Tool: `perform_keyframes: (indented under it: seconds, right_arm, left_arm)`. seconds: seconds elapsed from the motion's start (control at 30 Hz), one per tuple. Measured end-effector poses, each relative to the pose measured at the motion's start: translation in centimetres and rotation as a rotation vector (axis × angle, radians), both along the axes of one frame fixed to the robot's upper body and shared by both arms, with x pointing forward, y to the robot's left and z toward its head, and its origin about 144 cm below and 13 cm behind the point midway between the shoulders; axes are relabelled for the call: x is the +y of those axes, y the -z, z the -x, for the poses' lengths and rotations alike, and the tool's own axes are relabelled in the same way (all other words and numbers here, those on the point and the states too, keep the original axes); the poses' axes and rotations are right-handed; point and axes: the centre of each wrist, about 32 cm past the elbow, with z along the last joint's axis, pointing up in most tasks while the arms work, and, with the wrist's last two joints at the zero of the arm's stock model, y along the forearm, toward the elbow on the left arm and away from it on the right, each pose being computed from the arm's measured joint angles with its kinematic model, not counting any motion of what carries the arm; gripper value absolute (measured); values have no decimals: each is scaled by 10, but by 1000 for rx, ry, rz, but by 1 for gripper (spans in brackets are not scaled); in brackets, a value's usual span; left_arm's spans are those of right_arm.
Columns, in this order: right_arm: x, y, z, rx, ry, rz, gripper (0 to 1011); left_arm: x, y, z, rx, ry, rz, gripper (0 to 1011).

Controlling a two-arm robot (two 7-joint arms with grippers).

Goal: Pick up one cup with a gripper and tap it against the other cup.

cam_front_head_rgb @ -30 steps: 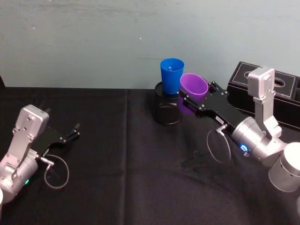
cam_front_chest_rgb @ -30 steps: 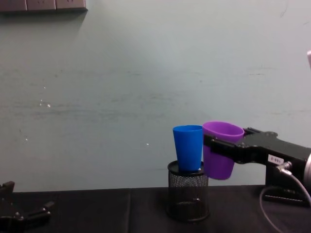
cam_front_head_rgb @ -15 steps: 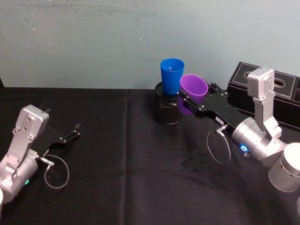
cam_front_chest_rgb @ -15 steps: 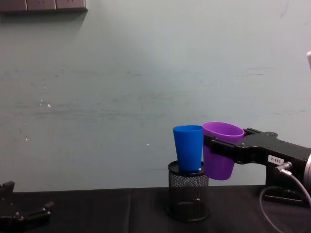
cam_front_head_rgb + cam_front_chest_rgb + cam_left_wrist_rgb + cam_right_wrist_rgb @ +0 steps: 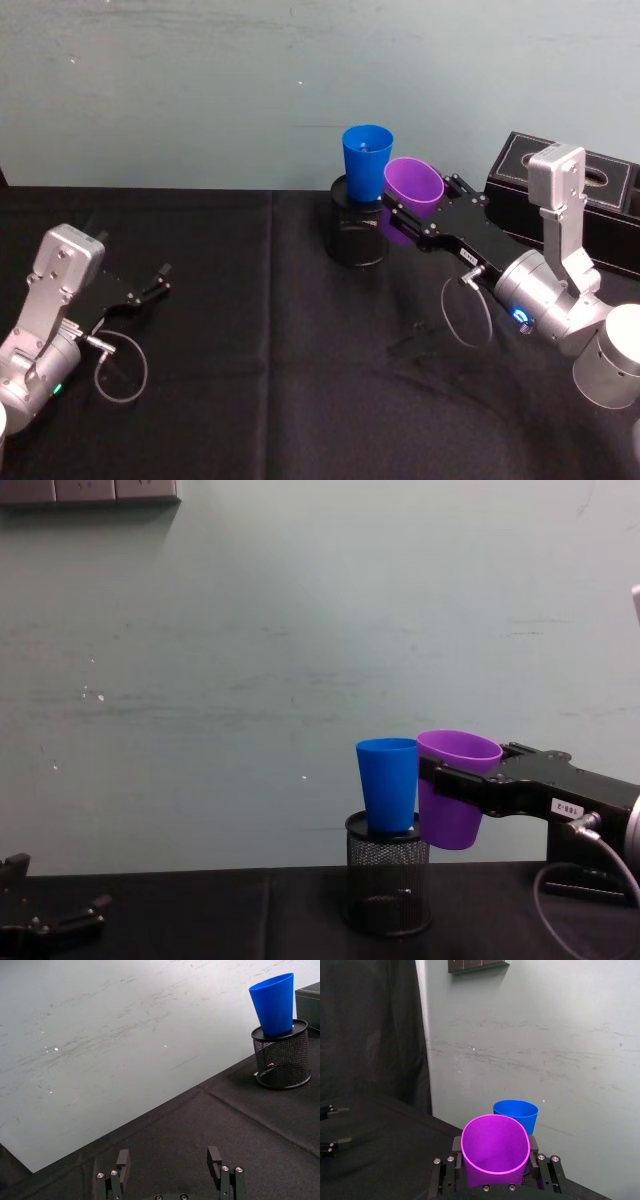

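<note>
My right gripper [image 5: 412, 212] [image 5: 448, 783] [image 5: 494, 1167] is shut on the purple cup [image 5: 412, 190] [image 5: 455, 792] [image 5: 495, 1150], held upright in the air. Its wall touches the right side of the blue cup [image 5: 365, 160] [image 5: 388, 783] [image 5: 516, 1111] [image 5: 274, 1003]. The blue cup stands upright on top of a black wire-mesh pen holder [image 5: 356, 236] [image 5: 388, 875] [image 5: 281, 1061]. My left gripper [image 5: 155, 282] [image 5: 168, 1160] [image 5: 60, 920] rests open and empty, low over the black table at the left, far from both cups.
A black box [image 5: 588, 205] stands at the back right behind my right arm. The black tablecloth [image 5: 270, 360] covers the table. A pale wall [image 5: 250, 660] runs close behind the cups.
The purple cup has barely shifted and stays against the blue cup. The left arm has not moved.
</note>
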Motion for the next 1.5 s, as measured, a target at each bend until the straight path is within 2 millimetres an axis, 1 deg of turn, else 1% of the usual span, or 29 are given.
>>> perform_keyframes:
  seconds: [1.37,1.5]
  right_arm:
    - [0,0,0,-1,-1,-1,736]
    - [0,0,2,-3,-6,1,736]
  left_arm:
    - [0,0,0,0,0,0,1011]
    - [0,0,0,0,0,0,1011]
